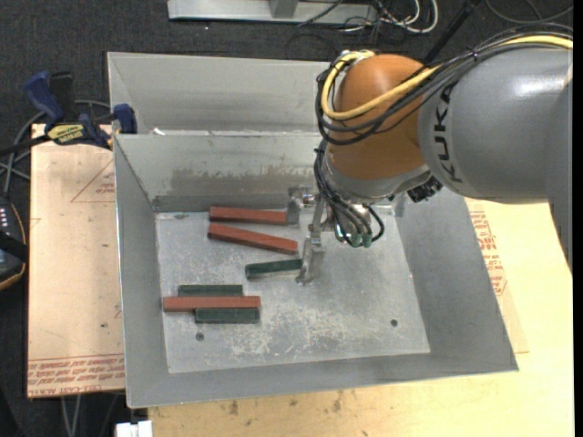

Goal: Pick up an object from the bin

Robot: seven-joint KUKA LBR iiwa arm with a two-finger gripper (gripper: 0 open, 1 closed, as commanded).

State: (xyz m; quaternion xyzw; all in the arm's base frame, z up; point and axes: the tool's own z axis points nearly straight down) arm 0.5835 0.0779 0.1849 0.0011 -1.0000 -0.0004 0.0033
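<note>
Grey bin [364, 317] floor, loose bars scattered flat. Claw [308, 271] sits low at the right end of the lone green bar [271, 268] mid-bin, probably because that end is clear. Red bar [253, 237] lies just behind. Claw spread or pinching: cannot tell.

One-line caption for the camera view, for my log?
Gripper at the right end of a dark green bar in the grey bin, two red bars nearby.

Three red bars [252, 238], three green bars [227, 315]
</note>
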